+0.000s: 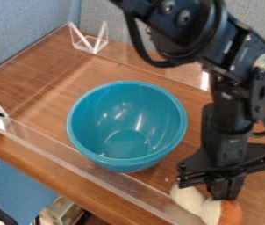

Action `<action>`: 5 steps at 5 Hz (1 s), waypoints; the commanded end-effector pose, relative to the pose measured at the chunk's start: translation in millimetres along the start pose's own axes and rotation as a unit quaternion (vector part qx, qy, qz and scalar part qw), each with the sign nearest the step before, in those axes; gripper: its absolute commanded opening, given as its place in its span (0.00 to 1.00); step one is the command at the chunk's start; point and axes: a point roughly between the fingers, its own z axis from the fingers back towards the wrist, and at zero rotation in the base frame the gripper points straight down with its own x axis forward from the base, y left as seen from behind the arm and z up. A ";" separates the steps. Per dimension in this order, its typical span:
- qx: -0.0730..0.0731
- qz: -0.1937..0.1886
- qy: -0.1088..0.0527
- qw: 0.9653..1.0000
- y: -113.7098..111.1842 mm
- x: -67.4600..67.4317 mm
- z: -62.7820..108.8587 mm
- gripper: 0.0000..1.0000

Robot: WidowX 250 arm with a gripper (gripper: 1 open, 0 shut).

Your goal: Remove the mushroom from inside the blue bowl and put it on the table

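Camera shows us the wooden table (41, 97), then the black gripper (226, 191), its fingers together. We see the blue bowl (126, 127) and, outside it, the mushroom (189, 199) just below the fingers; we cannot tell whether it is gripped.

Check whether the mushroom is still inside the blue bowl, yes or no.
No, the mushroom shows outside the blue bowl, down by the jaws.

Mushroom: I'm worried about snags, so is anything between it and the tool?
Nothing visible stands between the mushroom and the tool; they meet or overlap in this view. The blue bowl is off to the picture's left.
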 end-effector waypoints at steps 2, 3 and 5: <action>0.001 0.011 0.000 1.000 -0.7 -16.7 -10.7 0.00; 0.002 0.010 0.000 1.000 -2.1 -20.1 -17.9 0.00; 0.004 0.023 -0.001 1.000 -5.9 -24.2 -26.1 0.00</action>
